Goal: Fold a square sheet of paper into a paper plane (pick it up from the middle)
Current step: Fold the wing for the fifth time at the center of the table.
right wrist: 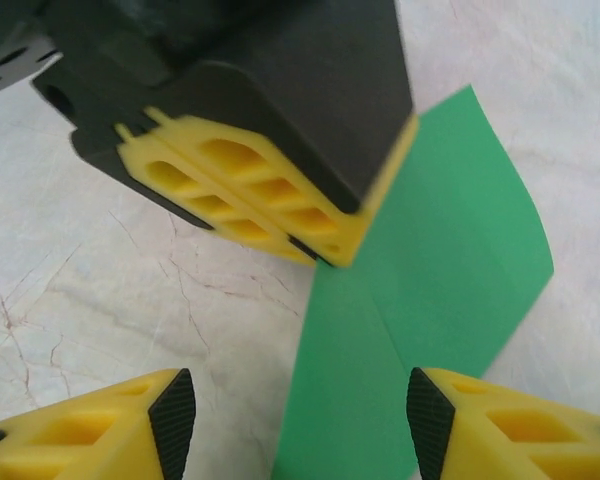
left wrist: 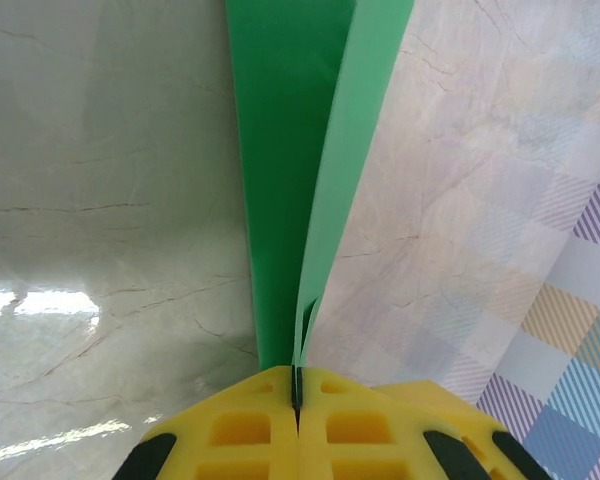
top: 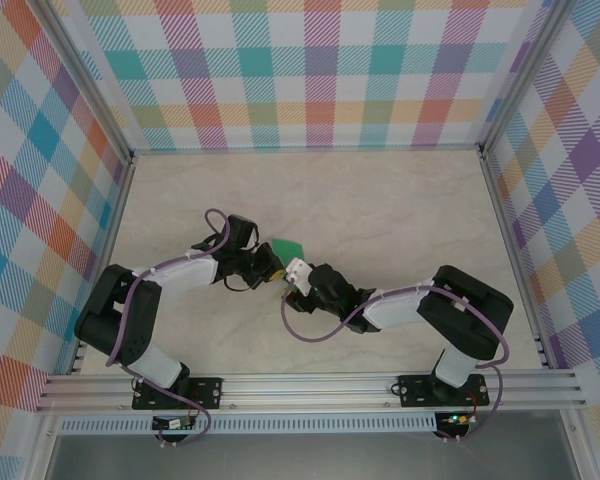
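Observation:
The bright-green paper [top: 286, 246] is folded into a narrow layered shape and held off the table near the middle. My left gripper [left wrist: 298, 400] is shut on its edge, and the paper [left wrist: 290, 150] runs away from the yellow fingers [left wrist: 240, 430] as two thin layers. My right gripper [right wrist: 300, 415] is open just in front of the left one, its fingers [right wrist: 170, 415] apart on either side of the green paper [right wrist: 430, 270]. The left gripper's yellow fingers [right wrist: 270, 200] clamp the paper from above in the right wrist view.
The marble-patterned tabletop [top: 380, 210] stretches out behind both arms. Checkered walls [top: 310, 70] with metal posts enclose the table on three sides. A metal rail [top: 310, 385] runs along the near edge by the arm bases.

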Available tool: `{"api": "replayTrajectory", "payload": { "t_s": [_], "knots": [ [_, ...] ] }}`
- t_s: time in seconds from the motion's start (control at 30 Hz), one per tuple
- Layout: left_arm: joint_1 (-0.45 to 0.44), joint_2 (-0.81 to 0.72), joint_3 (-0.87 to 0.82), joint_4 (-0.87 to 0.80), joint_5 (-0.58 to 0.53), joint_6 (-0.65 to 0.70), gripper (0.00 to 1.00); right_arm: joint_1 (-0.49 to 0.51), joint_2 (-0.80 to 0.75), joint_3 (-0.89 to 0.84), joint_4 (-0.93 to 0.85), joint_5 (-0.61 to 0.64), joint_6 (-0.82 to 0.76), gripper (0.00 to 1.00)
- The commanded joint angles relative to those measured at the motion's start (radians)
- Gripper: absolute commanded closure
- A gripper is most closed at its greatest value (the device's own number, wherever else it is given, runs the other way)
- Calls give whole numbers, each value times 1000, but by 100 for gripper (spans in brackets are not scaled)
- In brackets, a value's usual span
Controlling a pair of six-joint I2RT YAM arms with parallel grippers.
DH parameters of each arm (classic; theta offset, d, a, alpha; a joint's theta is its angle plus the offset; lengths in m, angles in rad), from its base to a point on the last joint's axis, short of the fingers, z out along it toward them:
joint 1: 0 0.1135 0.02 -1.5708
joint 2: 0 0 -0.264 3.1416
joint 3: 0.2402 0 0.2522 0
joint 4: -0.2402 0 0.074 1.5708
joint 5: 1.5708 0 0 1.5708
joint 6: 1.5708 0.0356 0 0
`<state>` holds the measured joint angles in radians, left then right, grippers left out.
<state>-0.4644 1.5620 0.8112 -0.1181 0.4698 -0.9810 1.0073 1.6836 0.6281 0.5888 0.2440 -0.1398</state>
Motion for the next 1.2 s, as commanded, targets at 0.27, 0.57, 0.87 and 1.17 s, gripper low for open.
{"api": "replayTrajectory", "payload": {
  "t_s": [0.27, 0.57, 0.87, 1.17],
  "knots": [
    [-14, -26, 25, -49, -10, -16, 96, 18, 106, 50, 133, 122, -94, 46],
    [-14, -25, 25, -52, -7, -17, 96, 18, 142, 74, 141, 121, -119, 62],
    [-14, -28, 32, -61, -3, -24, 95, 19, 165, 84, 141, 156, -149, 71],
    [-11, -42, 66, -108, -19, -12, 89, 17, 179, 89, 147, 191, -150, 84]
  ]
}}
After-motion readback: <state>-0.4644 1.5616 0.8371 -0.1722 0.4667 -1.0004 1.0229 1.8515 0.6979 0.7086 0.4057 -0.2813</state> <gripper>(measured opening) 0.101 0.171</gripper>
